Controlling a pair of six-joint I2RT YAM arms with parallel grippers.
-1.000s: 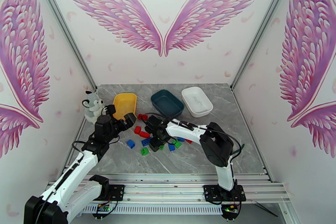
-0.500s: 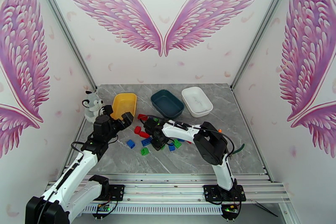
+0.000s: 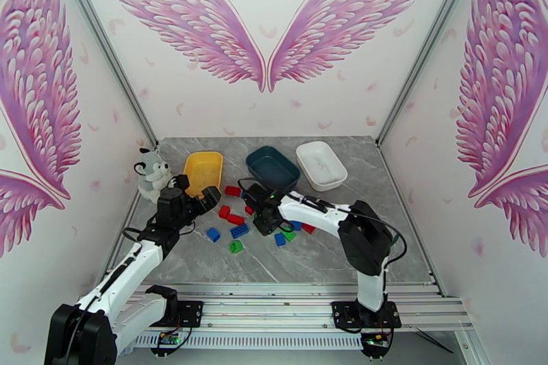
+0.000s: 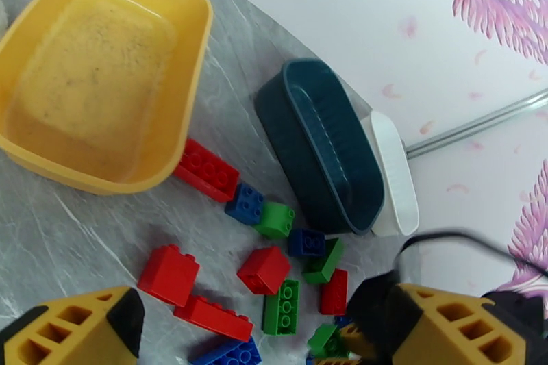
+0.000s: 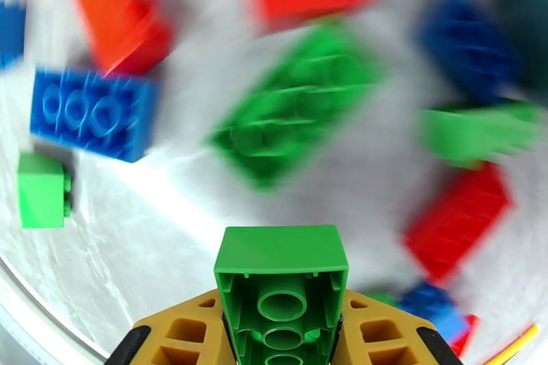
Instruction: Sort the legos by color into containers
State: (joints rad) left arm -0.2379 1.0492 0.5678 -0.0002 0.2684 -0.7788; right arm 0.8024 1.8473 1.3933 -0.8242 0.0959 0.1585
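1. The right gripper (image 5: pixel 281 335) is clamped on a green brick (image 5: pixel 281 270). One finger presses each long side, and the hollow underside faces the wrist camera. Gripping across the narrow width probably suits the small jaw span.
2. The rest of the legos (image 3: pixel 236 229) lie loose on the grey table (image 3: pixel 329 257) below and around those fingers. A large green brick (image 5: pixel 301 106) sits just ahead of the held one, a blue brick (image 5: pixel 92 113) is off to the left, and reds are scattered around. This view is smeared, so I cannot tell how far the held brick clears the pile.
3. The left gripper (image 4: pixel 250 305) is spread wide with nothing between its fingers.
4. The yellow tray (image 4: pixel 198 31) lies ahead-left of the left fingertips and has no bricks in it. The teal tray (image 4: pixel 329 154) lies ahead-right, and the white tray (image 4: pixel 397 174) sits right behind the teal.
5. Judgement: the pick is done and the carry to a tray comes next. Nothing here shows which tray is meant for green.
6. Edges: a long red brick (image 4: pixel 205 169) touches the yellow rim, and other bricks crowd the teal tray's near wall.
7. Room: the open table lies on the near side of the pile. The two grippers are near each other, so I'd lift well clear before crossing.
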